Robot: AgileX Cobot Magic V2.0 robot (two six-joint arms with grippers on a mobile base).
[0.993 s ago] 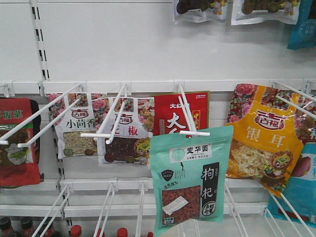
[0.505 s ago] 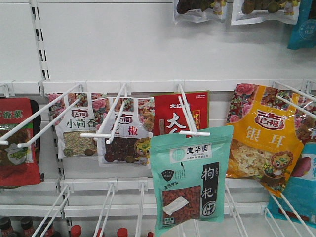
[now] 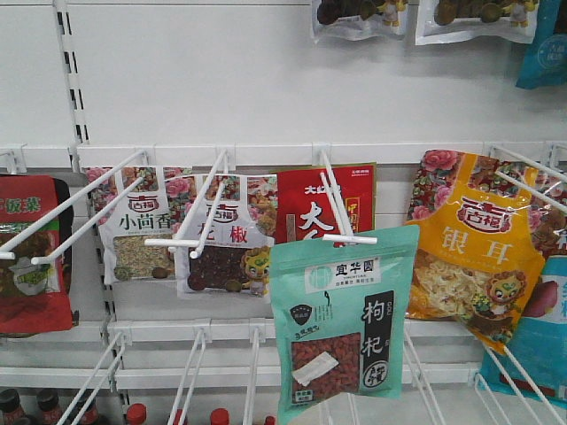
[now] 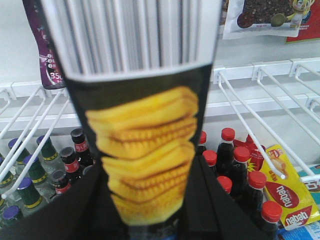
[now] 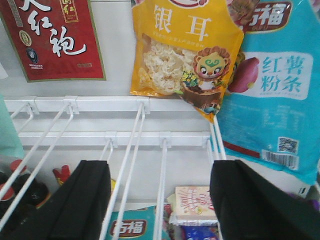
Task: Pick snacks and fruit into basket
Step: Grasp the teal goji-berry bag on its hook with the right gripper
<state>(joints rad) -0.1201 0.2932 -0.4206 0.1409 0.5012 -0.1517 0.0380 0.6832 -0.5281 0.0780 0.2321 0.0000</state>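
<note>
The fruit, a mint-green pouch [image 3: 341, 323] with a black label strip and a window of red berries, hangs at the tip of a white peg hook [image 3: 337, 208] in the front view. Its edge [image 5: 7, 131] shows at the far left of the right wrist view. My right gripper [image 5: 160, 200] is open and holds nothing, below and right of that pouch, in front of the wire hooks. My left gripper [image 4: 155, 205] is shut on the snacks, a black packet [image 4: 145, 150] printed with yellow ridged chips. The basket is out of view.
An orange-yellow pouch [image 3: 474, 252], a red pouch [image 3: 323, 204] and a blue pouch [image 5: 272, 95] hang near the mint-green one. White peg hooks [image 5: 132, 150] jut toward me. Red-capped dark bottles [image 4: 235, 165] stand on the lower shelf.
</note>
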